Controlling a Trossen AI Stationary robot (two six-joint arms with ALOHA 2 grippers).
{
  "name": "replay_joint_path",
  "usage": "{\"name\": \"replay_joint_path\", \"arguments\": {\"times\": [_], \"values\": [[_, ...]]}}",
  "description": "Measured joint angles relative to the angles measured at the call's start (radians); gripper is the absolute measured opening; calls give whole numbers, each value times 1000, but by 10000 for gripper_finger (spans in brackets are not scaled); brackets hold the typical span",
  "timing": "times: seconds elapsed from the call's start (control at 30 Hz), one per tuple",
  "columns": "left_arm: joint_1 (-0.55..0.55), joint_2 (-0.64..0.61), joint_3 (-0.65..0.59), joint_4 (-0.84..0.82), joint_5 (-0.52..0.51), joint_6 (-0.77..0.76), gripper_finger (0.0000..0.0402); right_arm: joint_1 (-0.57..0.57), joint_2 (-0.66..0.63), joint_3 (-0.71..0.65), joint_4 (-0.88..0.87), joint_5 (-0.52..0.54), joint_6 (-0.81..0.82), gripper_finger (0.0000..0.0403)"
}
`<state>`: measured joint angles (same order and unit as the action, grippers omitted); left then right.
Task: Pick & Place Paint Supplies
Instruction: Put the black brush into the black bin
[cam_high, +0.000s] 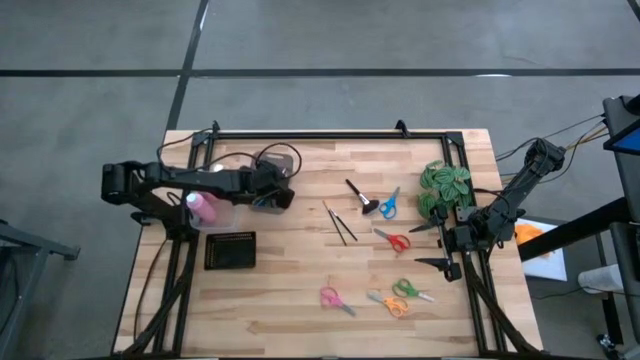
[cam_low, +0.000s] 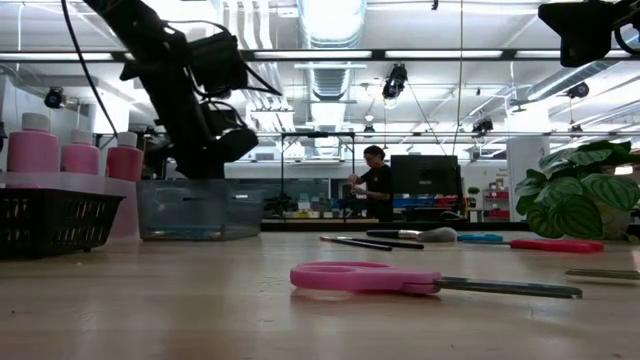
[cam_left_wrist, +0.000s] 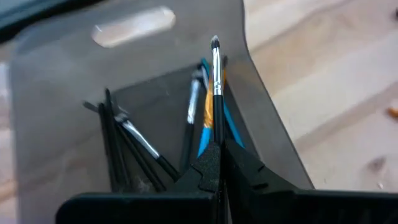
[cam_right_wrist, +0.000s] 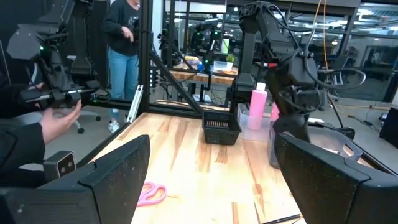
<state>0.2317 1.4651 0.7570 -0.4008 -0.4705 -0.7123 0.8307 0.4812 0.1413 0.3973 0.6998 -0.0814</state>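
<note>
Gripping a black-handled paintbrush (cam_left_wrist: 216, 87) between pinched-shut fingers, with the left gripper (cam_left_wrist: 219, 163) hanging over the clear plastic bin (cam_left_wrist: 56, 106) at the table's left rear, bristle end pointing away from the wrist. Lying inside that bin already: several black brushes (cam_left_wrist: 115, 146), a silver-ferruled one (cam_left_wrist: 191, 118) and a blue-handled one (cam_left_wrist: 204, 134). Standing just beside the bin in a second clear tray: pink bottles with white caps (cam_high: 202, 207), three of them showing in the low view, next to a black mesh basket (cam_high: 230, 250). Waiting at the table's right edge beside the green leafy plant (cam_high: 444, 187): the right gripper (cam_high: 436, 246), jaws spread wide and holding nothing. Resting mid-table, well apart from the bin: two thin brushes (cam_high: 340, 223) lying close together and a stubby black brush (cam_high: 361, 197). Scattered across the wooden table (cam_high: 290, 300): blue scissors (cam_high: 389, 204), red scissors (cam_high: 393, 240), pink scissors (cam_high: 334, 299), orange scissors (cam_high: 390, 304) and green scissors (cam_high: 410, 291). Standing in the room beyond, seen in the low view: a person (cam_low: 375, 182) at a workbench.
</note>
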Motion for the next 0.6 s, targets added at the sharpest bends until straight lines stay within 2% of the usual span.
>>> {"name": "replay_joint_path", "arguments": {"times": [0.07, 0.4, 0.6], "values": [[0, 0, -9, 2, 28, 6, 8, 0, 0, 0, 0, 0, 1, 341], [0, 0, -32, -6, 27, -1, 12, 0, 0, 0, 0, 0, 1, 341], [0, 0, -32, -6, 25, 0, 67, 0, 0, 0, 0, 0, 0, 341]]}}
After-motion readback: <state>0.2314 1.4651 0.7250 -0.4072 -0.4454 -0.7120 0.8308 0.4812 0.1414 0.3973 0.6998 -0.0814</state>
